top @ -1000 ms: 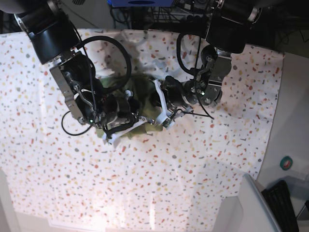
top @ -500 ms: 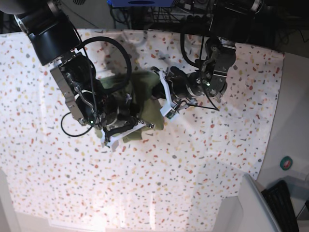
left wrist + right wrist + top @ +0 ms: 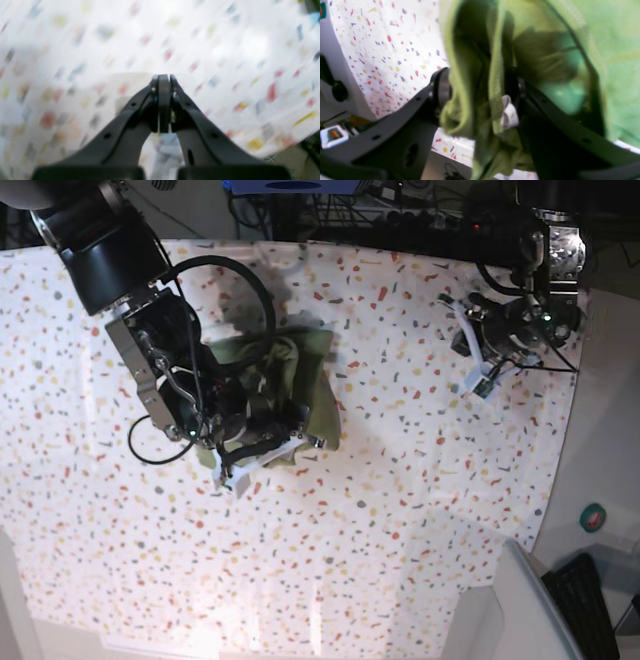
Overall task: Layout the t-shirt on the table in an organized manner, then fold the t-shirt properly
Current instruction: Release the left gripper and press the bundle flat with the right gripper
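The olive-green t-shirt (image 3: 312,395) lies bunched on the speckled table (image 3: 400,510), left of centre in the base view. My right gripper (image 3: 262,452) sits on the shirt's near-left part. In the right wrist view the right gripper (image 3: 480,87) is open, and loose folds of the t-shirt (image 3: 615,50) with a small white tag hang between the jaws. My left gripper (image 3: 478,365) is far off to the right, near the table's back right corner, away from the shirt. In the left wrist view the left gripper (image 3: 163,80) is shut on nothing, over the blurred table (image 3: 225,37).
The tablecloth's right edge runs down past my left arm. Beyond it lie a small green round thing (image 3: 593,517), a grey box corner (image 3: 525,610) and a black object (image 3: 585,590). Cables and dark equipment line the back edge.
My left arm has moved off the shirt and swung away to the right side of the table. The right jaws have opened. The shirt now has a raised, bunched fold.
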`<state>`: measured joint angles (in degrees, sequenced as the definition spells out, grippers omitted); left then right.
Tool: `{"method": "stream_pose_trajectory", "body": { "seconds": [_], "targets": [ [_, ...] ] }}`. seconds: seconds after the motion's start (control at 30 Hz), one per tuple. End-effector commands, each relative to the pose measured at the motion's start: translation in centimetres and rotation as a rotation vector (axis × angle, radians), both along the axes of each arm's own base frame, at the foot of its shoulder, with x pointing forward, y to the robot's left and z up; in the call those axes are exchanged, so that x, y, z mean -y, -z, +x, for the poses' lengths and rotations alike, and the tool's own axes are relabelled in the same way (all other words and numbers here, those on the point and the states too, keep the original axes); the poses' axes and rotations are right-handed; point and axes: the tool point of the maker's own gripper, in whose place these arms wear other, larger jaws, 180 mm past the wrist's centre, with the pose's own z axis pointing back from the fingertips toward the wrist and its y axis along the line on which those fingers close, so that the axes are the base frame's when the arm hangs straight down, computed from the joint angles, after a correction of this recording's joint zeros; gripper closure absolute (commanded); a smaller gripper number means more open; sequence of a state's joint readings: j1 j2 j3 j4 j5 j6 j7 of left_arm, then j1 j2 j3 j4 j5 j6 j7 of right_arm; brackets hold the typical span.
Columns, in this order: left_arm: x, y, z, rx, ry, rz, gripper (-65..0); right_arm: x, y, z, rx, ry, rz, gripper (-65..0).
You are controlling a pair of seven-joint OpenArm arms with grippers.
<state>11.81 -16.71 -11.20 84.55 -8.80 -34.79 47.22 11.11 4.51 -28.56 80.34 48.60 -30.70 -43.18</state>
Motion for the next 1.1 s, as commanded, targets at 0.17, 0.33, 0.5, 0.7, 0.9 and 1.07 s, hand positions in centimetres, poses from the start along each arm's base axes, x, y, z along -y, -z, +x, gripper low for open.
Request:
{"method": "stream_pose_trajectory", "body": {
  "seconds": [0.17, 0.33, 0.5, 0.7, 0.9, 1.07],
  "targets": [
    [-5.2, -2.0, -0.1, 0.041, -0.059, 0.04, 0.0, -4.6, -2.8, 0.5, 0.08, -0.132, 0.03, -27.2],
    [-6.7, -2.6, 0.1, 0.06, -0.105, 0.051, 0.0, -5.9, -3.7, 0.7, 0.104, -0.159, 0.046, -27.2],
    [-6.6, -2.3, -0.3, 0.05, -0.102, 0.051, 0.0, -4.3, -7.7, 1.9, 0.239, -0.171, 0.056, -21.0],
    [-6.3, -2.5, -0.2, 0.057, -0.098, 0.047, 0.0, -0.9, -4.9, 1.6, 0.192, -0.143, -0.024, 0.0],
    [-5.5, -2.5, 0.4, 0.071, -0.101, 0.03, 0.0, -1.2, -0.6, 1.1, 0.155, -0.086, -0.081, 0.0],
    [-5.5, -2.4, 0.3, 0.066, -0.103, 0.027, 0.0, -2.5, 1.3, 0.2, 0.18, -0.164, -0.159, 0.0]
  ]
}}
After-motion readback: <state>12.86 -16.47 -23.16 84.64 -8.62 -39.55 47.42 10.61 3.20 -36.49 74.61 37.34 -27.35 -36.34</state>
